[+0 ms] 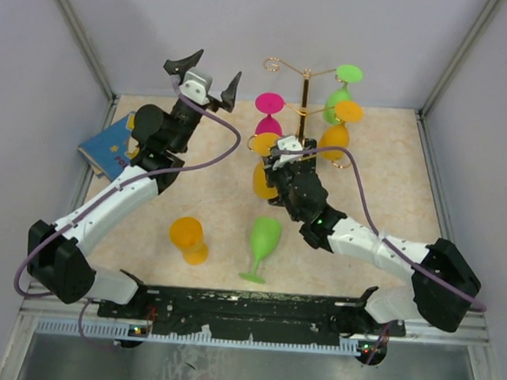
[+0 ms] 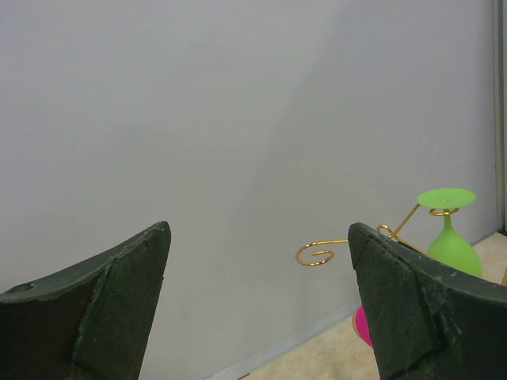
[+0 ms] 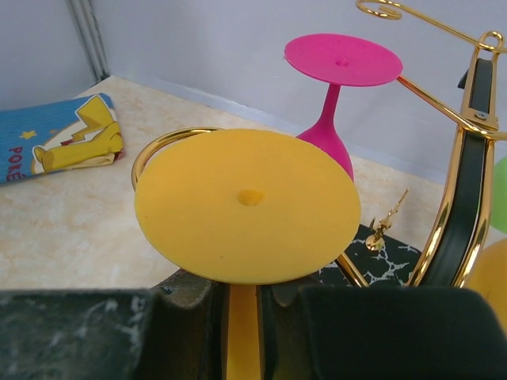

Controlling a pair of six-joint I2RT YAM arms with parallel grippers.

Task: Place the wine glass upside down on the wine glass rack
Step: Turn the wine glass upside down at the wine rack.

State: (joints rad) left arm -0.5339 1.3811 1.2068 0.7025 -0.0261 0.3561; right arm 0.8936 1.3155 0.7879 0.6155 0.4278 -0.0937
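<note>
Right wrist: I can't see the bowl of the matte orange wine glass (image 3: 245, 202), the gripper's fingers cover it; flat blue cartoon-print item (image 3: 55, 138) cut off at left edge

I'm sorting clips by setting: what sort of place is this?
Probably a robot lab test cell: grey partition walls enclose a beige tabletop, with the left arm and right arm bolted to a black rail.

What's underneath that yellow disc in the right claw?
The yellow disc is the wine glass's foot; its stem drops between the fingers of the right gripper, with a gold rack loop at its left edge. In the wrist view they cover the bowl.
</note>
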